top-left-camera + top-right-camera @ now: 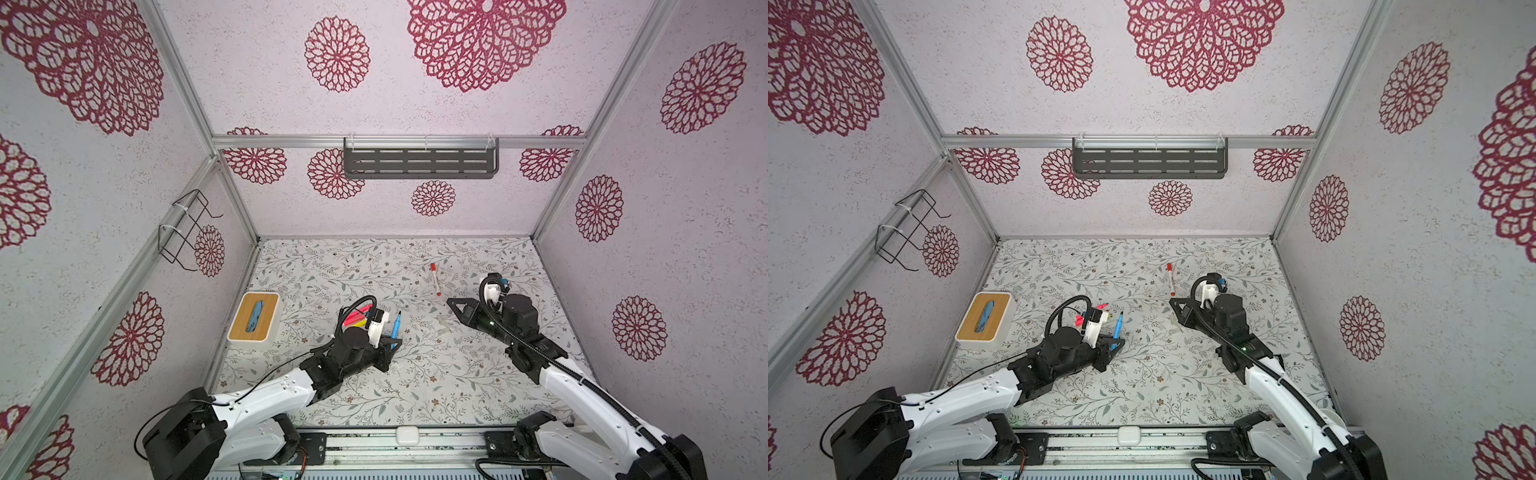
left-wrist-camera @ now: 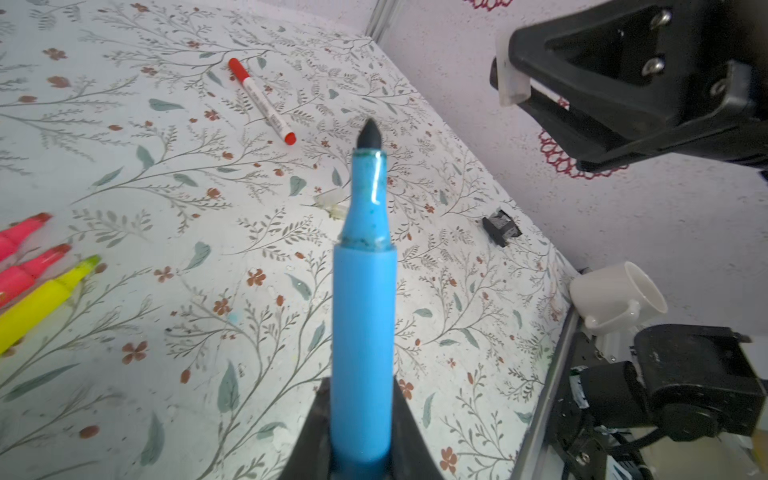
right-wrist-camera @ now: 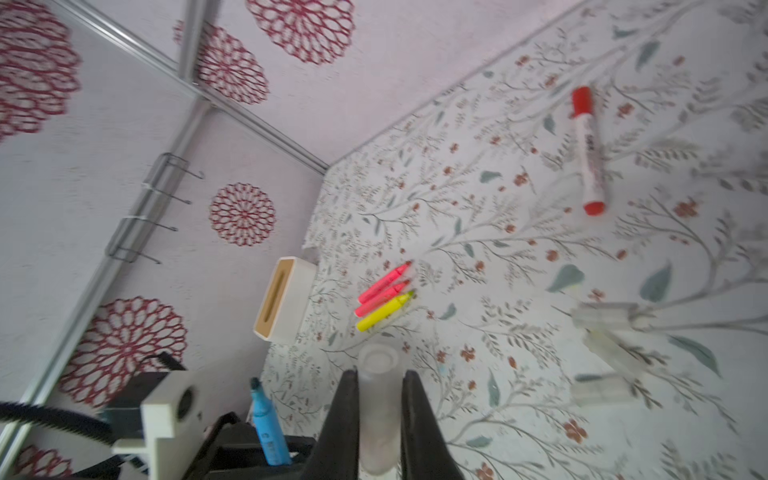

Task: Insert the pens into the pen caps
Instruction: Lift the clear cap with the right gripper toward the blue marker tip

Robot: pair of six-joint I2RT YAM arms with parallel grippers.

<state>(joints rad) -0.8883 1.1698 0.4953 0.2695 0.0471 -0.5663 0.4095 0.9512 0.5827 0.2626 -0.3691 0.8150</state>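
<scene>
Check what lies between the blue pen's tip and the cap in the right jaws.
Nothing: in both top views only bare floral tabletop shows between the blue pen and the held cap. Spare caps lie off that line.

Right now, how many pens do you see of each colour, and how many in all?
Pink pens: 2
Yellow pen: 1
Blue pen: 1
White pen with red ends: 1
Total: 5
</scene>
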